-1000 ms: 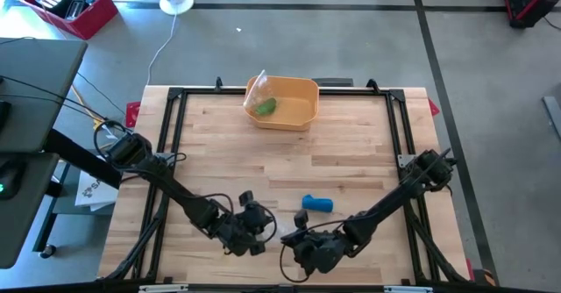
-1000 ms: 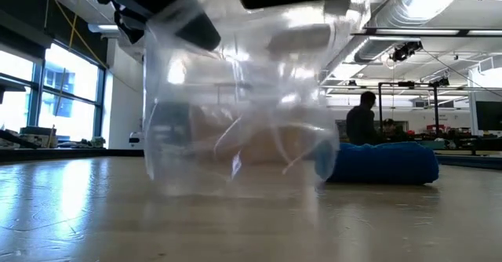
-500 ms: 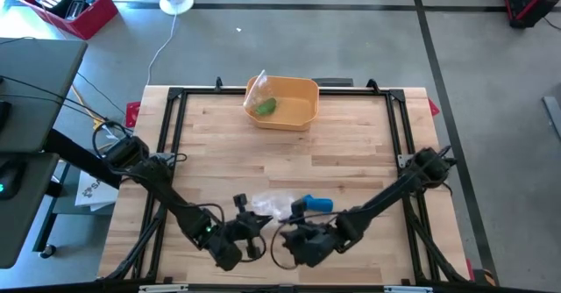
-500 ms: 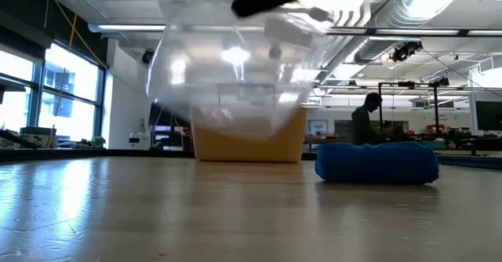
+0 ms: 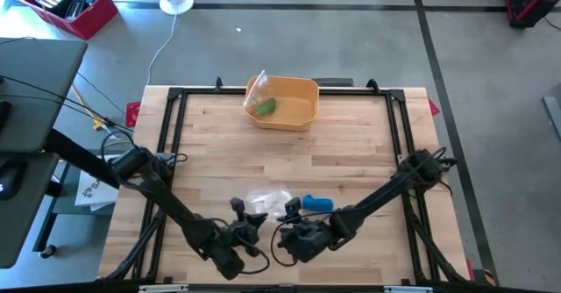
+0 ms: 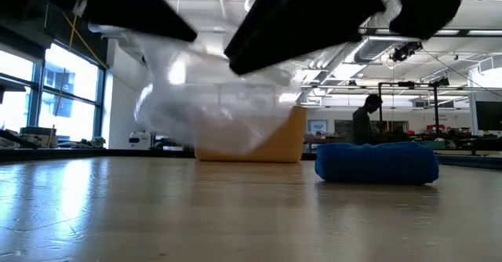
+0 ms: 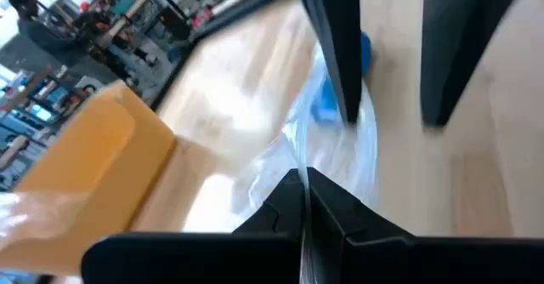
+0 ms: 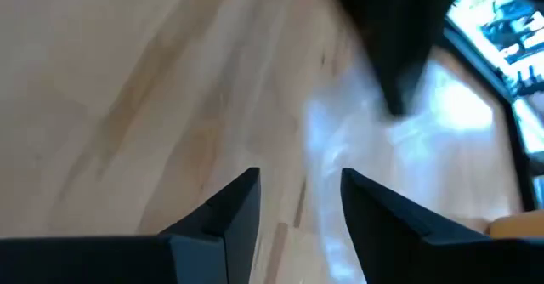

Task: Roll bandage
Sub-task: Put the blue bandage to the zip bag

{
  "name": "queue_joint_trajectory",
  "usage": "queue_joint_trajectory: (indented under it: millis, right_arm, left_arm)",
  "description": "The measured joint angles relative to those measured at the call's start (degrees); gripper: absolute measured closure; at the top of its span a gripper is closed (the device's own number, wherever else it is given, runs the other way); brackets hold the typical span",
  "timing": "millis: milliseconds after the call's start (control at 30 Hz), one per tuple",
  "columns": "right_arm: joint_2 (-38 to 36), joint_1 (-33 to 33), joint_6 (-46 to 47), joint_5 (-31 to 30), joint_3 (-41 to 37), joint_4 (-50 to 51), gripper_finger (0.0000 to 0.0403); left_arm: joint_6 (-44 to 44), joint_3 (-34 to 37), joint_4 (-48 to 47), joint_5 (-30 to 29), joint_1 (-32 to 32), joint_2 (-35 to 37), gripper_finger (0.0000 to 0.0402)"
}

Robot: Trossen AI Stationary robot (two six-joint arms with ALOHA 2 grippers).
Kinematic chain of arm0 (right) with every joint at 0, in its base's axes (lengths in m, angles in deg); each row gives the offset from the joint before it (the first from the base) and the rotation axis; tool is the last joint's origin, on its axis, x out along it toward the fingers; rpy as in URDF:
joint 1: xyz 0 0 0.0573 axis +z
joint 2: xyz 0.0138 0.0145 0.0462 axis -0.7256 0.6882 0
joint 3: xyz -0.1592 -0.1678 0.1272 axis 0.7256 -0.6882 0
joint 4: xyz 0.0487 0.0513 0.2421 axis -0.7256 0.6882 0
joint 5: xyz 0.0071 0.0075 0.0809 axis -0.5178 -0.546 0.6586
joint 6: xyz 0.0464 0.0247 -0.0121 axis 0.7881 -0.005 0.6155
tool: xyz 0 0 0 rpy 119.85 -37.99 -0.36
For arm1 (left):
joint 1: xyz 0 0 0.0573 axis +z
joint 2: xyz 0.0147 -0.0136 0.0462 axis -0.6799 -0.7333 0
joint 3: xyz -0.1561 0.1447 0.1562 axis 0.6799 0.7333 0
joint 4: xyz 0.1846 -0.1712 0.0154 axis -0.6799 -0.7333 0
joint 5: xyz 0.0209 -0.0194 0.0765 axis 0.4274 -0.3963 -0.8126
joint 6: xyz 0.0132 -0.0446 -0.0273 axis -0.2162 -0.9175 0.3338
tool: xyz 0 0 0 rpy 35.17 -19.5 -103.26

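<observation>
Judging how this will handle, I am treating the blue bandage roll (image 5: 317, 204) as light, soft and squashy: I am expecting it to give under a squeeze and to scoot across the wood if nudged. It is sitting on the bench (image 5: 351, 144) near the front edge, just beside the right claw (image 5: 292, 210), and I would be taking it across its middle, on the rounded sides rather than the ends. In the low view it is looking like a plump, slightly sagging blue cylinder lying on its side, fabric-textured, with no loose tail that I can make out.

The clear plastic bag (image 5: 266, 202) is flimsy, slippery and crinkly; it is hanging limp just above the wood, beside the roll. I am holding it with the left claw (image 5: 239, 212), whose fingers are pressed together on a fold of the film. The right claw is standing spread, gripping nothing, its fingers parted over the bench with the bag ahead of it.

The yellow bin (image 5: 285, 102) is sitting well apart at the far edge, with a green item inside.
</observation>
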Motion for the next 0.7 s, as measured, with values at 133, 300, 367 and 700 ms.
queue_joint_trajectory:
  millis: [133, 300, 367, 700]
  right_arm:
    - [-0.14, 1.1, 4.32, -0.1, 1.48, 0.28, 0.0244]
    - [-0.81, 2.46, 10.82, 0.86, 3.88, 8.77, 0.0222]
    - [-2.03, 2.93, 15.43, 1.25, 3.76, 14.8, 0.0215]
    - [-11.37, 1.78, 36.04, 3.98, -15.88, 25.91, 0.021]
  left_arm:
    - [-3.25, -0.15, -0.09, 1.24, 0.37, -2.71, 0.0401]
    - [-7.39, -0.17, -0.3, 3.16, 0.89, -3.72, 0.0401]
    - [-8.67, -0.19, -0.66, 3.24, 0.9, -3.75, 0.0401]
    - [-14.4, -0.24, -3.58, 6.31, 1.22, -3.73, 0.0401]
